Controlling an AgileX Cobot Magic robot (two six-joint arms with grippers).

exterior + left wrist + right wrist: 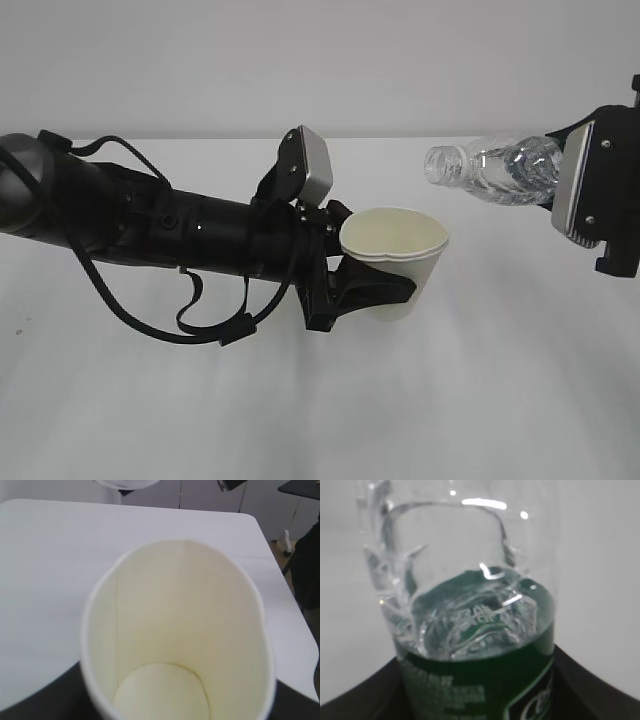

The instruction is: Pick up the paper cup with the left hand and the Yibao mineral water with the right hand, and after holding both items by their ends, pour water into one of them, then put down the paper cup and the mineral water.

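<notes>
The white tabletop (320, 420) filled the lower part of the exterior view, with both task things held clear above it. The left hand (150, 225), a long black arm with looping cables, reached in from the left, its pincer (375, 285) clenched around the lower wall of the paper cup (395, 255). The cup sat roughly upright, mouth tipped slightly toward the camera, and its rim looked squeezed out of round. The left wrist view showed its cream inside dry.

The right hand (600, 195) came in from the right edge; its pincer was mostly hidden behind the grey-white box, but the right wrist view showed black jaws on either side of the green label, so it was grasping the Yibao mineral water (495, 168). The bottle lay nearly level, uncapped mouth pointing left, above and to the right of the cup rim, not yet over it.

The cup probably is light and crushes easily, so a gentle hold low down suits it. The thin ribbed bottle likely flexes; gripping at the label end seems safest.
</notes>
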